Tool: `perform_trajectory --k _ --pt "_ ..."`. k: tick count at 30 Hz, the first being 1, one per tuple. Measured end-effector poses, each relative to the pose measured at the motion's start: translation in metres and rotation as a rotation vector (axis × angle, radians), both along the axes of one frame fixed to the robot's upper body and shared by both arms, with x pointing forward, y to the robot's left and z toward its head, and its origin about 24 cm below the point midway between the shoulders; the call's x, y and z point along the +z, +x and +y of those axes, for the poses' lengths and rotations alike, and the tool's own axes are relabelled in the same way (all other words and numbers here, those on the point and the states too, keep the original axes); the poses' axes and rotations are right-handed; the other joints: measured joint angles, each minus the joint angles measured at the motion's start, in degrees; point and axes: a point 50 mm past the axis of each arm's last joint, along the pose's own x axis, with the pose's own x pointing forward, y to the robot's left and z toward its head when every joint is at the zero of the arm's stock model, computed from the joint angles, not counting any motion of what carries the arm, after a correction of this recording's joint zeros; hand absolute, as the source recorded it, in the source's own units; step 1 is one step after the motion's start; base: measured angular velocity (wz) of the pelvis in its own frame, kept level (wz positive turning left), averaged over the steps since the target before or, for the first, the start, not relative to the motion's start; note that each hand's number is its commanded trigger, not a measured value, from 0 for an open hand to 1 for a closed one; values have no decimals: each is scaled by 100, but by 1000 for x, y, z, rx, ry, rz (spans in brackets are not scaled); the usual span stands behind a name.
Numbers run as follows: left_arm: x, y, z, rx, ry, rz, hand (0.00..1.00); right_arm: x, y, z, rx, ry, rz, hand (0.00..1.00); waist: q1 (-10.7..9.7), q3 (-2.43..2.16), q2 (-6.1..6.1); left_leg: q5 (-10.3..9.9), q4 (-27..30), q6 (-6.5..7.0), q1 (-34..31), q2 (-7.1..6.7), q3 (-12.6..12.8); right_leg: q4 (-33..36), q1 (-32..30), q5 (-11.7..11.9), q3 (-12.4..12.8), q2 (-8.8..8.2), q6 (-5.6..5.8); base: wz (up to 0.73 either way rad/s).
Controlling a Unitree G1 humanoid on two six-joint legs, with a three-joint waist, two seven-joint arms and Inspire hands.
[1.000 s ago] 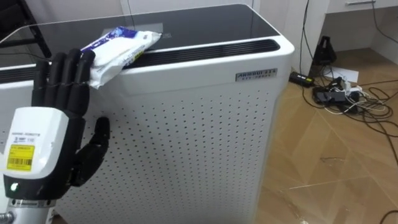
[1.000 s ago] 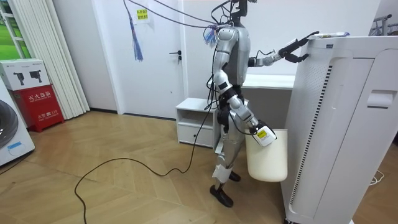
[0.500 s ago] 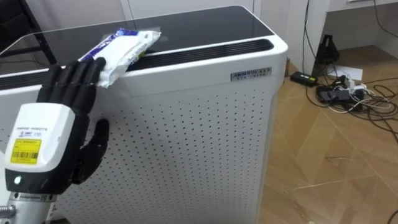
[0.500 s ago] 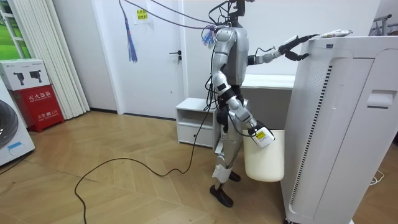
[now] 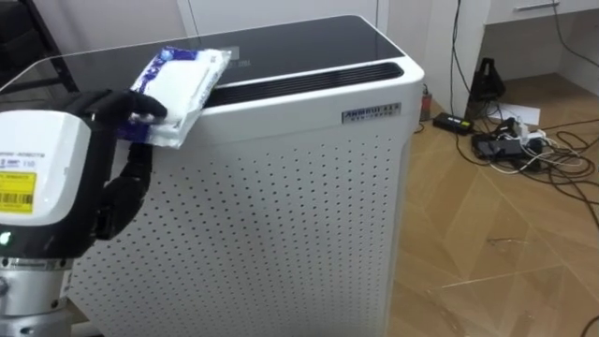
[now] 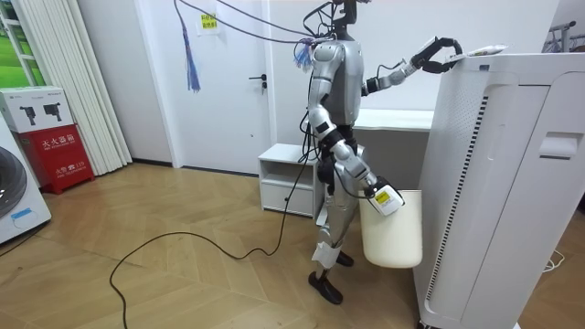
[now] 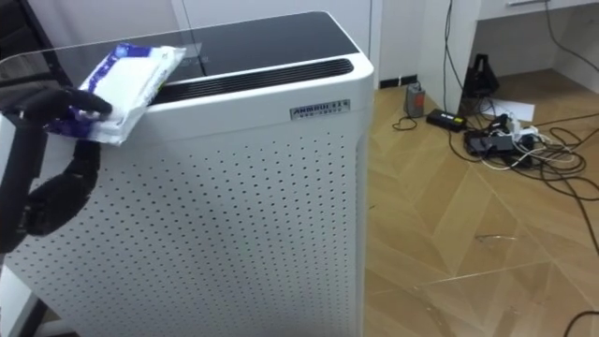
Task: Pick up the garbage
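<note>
We see the garbage, a white and blue packet (image 5: 182, 80), at the near edge of the top of a tall white air purifier (image 5: 281, 206). Its far end lies over the purifier's black glass top (image 5: 290, 42), while its near end juts past the white edge and sits tilted. We cannot tell whether the far end touches the glass or is just clear of it.

Our left hand (image 5: 110, 105) is closing on that near end. The dark fingers curl over the top of the packet, and the thumb hangs below against the perforated front panel. A long vent slot (image 5: 309, 77) runs along the top just beside the packet.

In the room view we stand upright, close against the purifier's side. The left arm is raised and bent so that the hand reaches the top edge. Our right hand (image 6: 382, 196) hangs low at hip height, at the rim of a white bin (image 6: 393, 233) between us and the purifier. Its fingers are nearly closed.

To the right of the purifier, a tangle of cables and adapters (image 5: 515, 140) lies on the wooden floor (image 5: 496, 253). Behind us stands a small white cabinet (image 6: 288, 178).
</note>
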Motion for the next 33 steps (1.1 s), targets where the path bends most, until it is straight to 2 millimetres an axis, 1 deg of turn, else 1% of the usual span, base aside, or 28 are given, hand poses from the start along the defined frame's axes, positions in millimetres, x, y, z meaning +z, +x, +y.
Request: perform_trajectory --k 6,12,15,18,20,21,24,25,27,28,31,33 --pt "0 0 1 4 -3 -4 100 -1 -3 -1 -6 -4 5 100 -8 -12 18 1 -1 1 16 4 19 -6 -4 -1 15 -10 2 0" --pt "-2 0 2 11 -16 -11 100 -1 -3 0 -9 -6 5 100 -35 -9 15 3 1 3 28 5 48 1 -5 -3 47 -34 4 -1" --pt "-2 0 0 -15 -59 -14 100 -1 -3 1 -10 -5 3 100 -47 2 0 3 -19 4 -5 6 48 -13 -16 -4 38 -11 6 0" --pt "1 -2 -1 -58 -148 -5 100 -1 -1 1 -5 -1 0 100 -32 8 -12 3 -63 4 -13 10 55 -33 -31 -4 34 0 7 0" --pt "4 -3 -2 -92 -203 3 100 0 0 3 -1 4 -3 100 -28 9 -23 3 -80 6 -23 12 51 -61 -33 -4 20 3 7 2" --pt "7 -5 -4 -121 -236 7 100 0 1 4 2 8 -8 100 -31 2 -32 7 -65 12 -45 12 47 -66 -50 -1 5 2 10 5" --pt "14 -8 -11 -210 -295 13 100 4 5 7 20 21 -31 100 -24 1 -47 17 -61 18 -96 15 54 -14 -105 -6 -23 -61 22 1" --pt "14 -8 -16 -258 -330 30 100 4 6 8 26 27 -33 100 -18 -5 -75 17 -60 18 -84 20 59 -2 -103 -15 -24 -76 35 0" --pt "17 -9 -23 -344 -396 48 100 5 9 10 30 34 -47 100 -12 2 -105 17 -61 19 -80 11 87 0 -108 -19 -17 -94 43 -2" --pt "19 -9 -27 -399 -417 58 100 6 12 13 29 42 -57 100 -15 26 -143 17 -62 19 -81 8 115 0 -108 -21 -12 -98 46 0" --pt "23 -10 -37 -504 -464 90 100 4 14 25 33 70 -75 100 -22 6 -249 16 -61 20 -91 6 115 -6 -107 -22 -19 -91 48 0" --pt "24 -12 -42 -553 -491 102 100 4 14 28 37 79 -86 100 -23 8 -259 15 -61 21 -91 -1 116 -6 -106 -22 -21 -89 48 0"
